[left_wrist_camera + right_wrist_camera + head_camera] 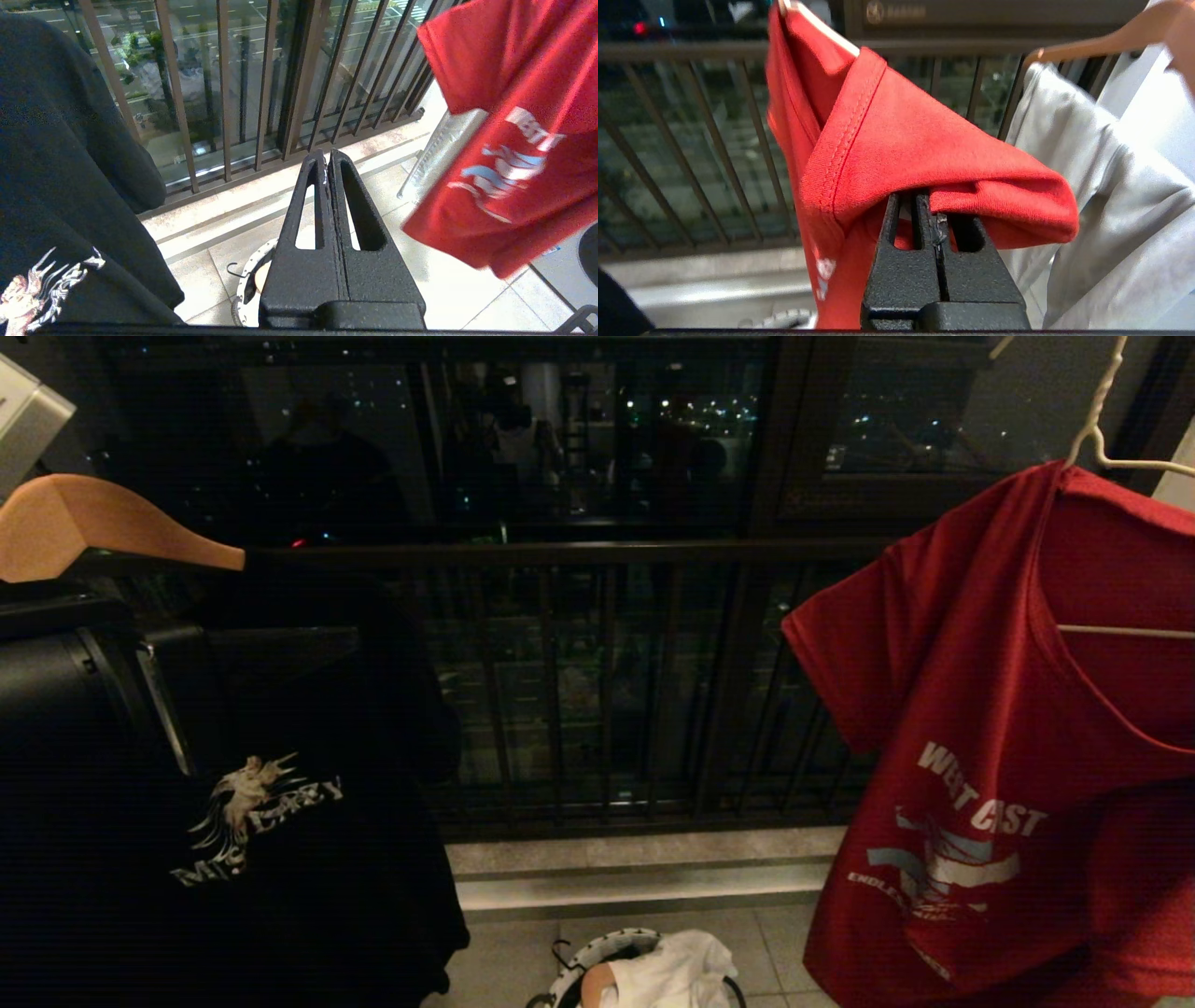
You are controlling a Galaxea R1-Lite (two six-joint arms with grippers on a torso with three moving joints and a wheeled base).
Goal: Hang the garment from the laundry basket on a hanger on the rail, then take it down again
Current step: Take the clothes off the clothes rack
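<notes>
The garment (1008,709), a red T-shirt with white chest lettering, hangs at the right on the thin white hanger (1125,632). The rail above it is out of view. In the right wrist view my right gripper (927,196) is shut on a fold of the garment (924,140) near its collar, and the cloth covers the fingertips. It stretches from the hanger (826,30) to the jaws. My left gripper (327,156) is shut and empty, in the air above the laundry basket (240,284), left of the garment (514,93). The laundry basket (583,963) stands on the tiled floor.
A black T-shirt with an angel print (261,821) hangs at the left on a wooden hanger (93,527). A white cloth (677,975) lies in the basket. A dark balcony railing (597,691) runs behind. A pale grey shirt (1111,186) hangs just beside the red one.
</notes>
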